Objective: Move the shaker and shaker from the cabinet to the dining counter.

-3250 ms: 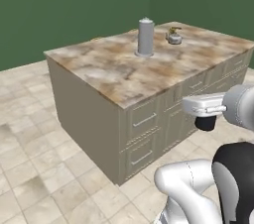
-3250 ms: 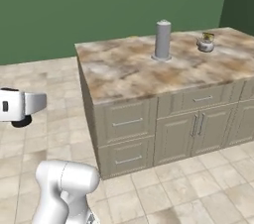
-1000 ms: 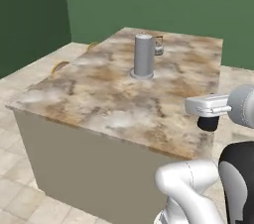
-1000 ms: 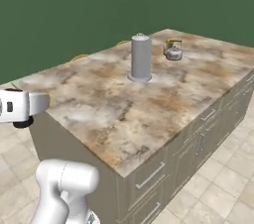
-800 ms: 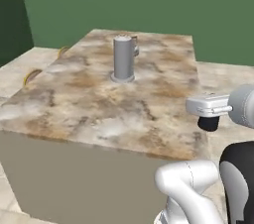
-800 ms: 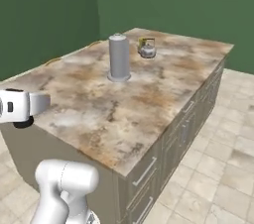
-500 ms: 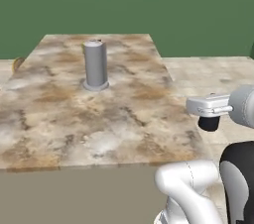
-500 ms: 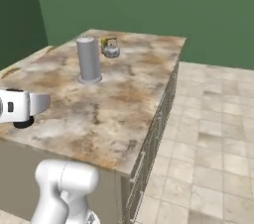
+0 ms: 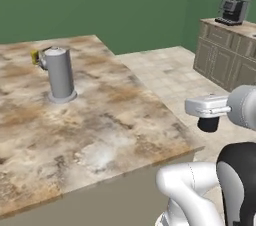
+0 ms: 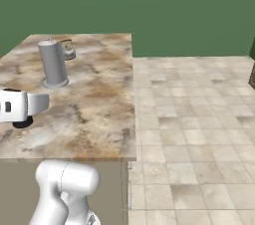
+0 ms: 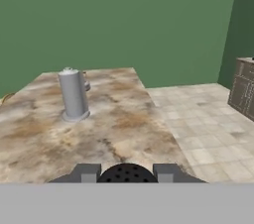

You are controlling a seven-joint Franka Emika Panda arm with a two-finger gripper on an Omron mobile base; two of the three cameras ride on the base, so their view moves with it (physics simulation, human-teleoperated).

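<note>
I see the dining counter [image 9: 115,120] spread ahead of me, its marbled top carrying a tall grey cylinder [image 9: 60,75] well back; my gripper [image 11: 127,172] hangs over the near edge, clenched on a black shaker [image 11: 127,173].

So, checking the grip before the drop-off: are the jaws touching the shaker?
Touching. In the hand view, the black shaker sits between the two fingertips of the gripper, each pressed against one of its sides, no gap showing.
</note>
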